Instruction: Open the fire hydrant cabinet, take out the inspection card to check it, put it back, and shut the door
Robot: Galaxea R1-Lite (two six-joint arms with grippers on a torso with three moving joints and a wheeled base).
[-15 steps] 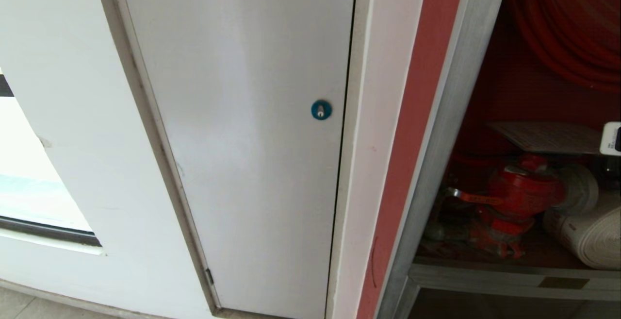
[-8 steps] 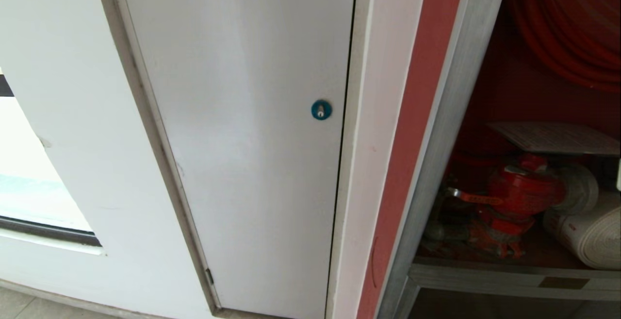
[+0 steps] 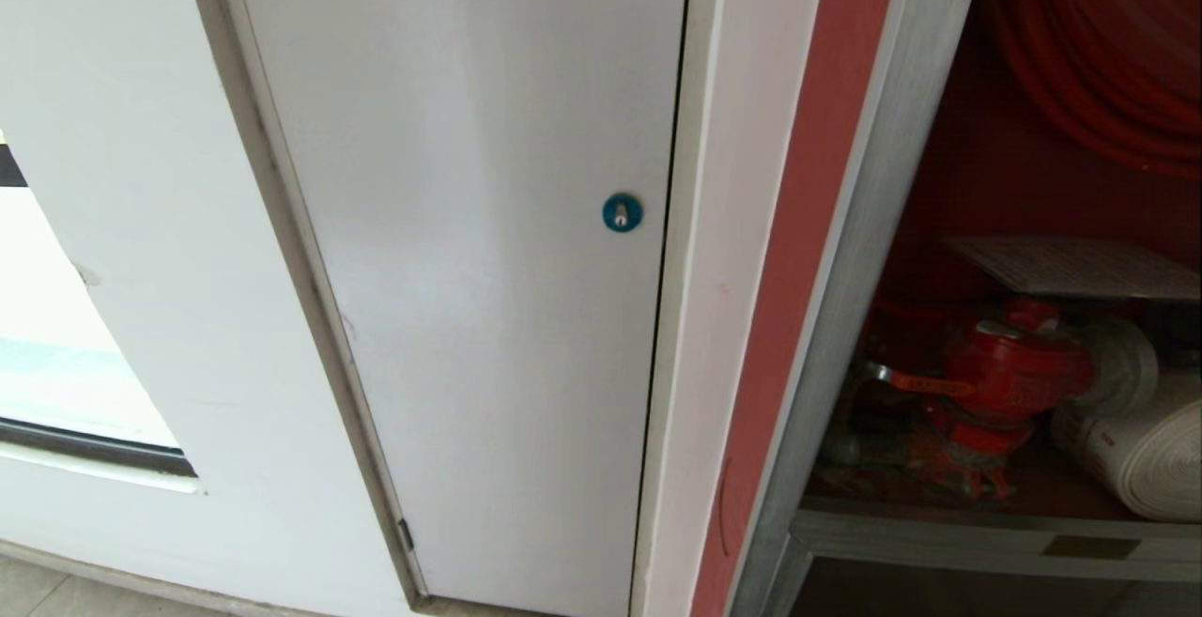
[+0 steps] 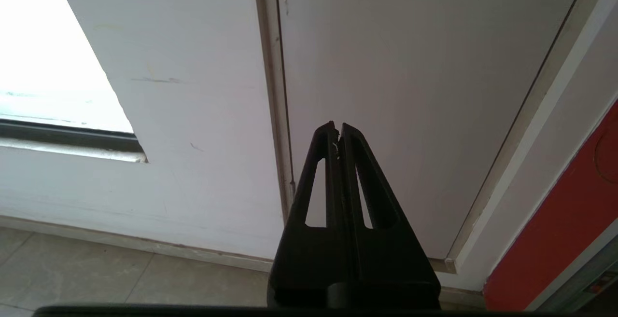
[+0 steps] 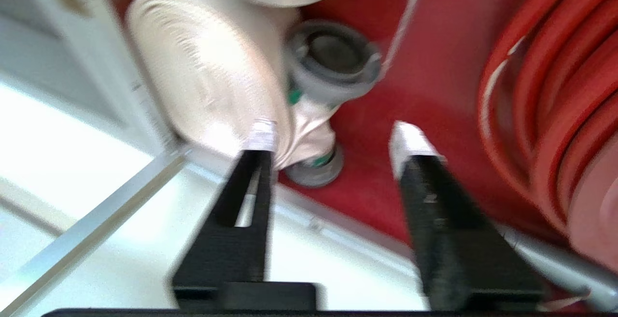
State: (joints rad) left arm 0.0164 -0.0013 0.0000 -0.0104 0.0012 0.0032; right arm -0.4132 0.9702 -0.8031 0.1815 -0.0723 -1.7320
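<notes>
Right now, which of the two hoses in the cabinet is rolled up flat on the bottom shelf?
The white rolled hose, lying on the shelf beside the red valve. The red hose coil sits higher up against the cabinet's back.

The white panel (image 3: 451, 251) is viewed from above, the fire hydrant cabinet (image 3: 850, 251) at its right. The same panel (image 4: 410, 90) is viewed low and close by the left wrist. The cabinet's red interior (image 5: 425, 66) is faced closely from the right wrist.

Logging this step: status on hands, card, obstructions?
Right hand open, empty, in front of fire hydrant cabinet. Left hand shut, parked. Inspection card lying over red valve. Nothing blocking.
</notes>
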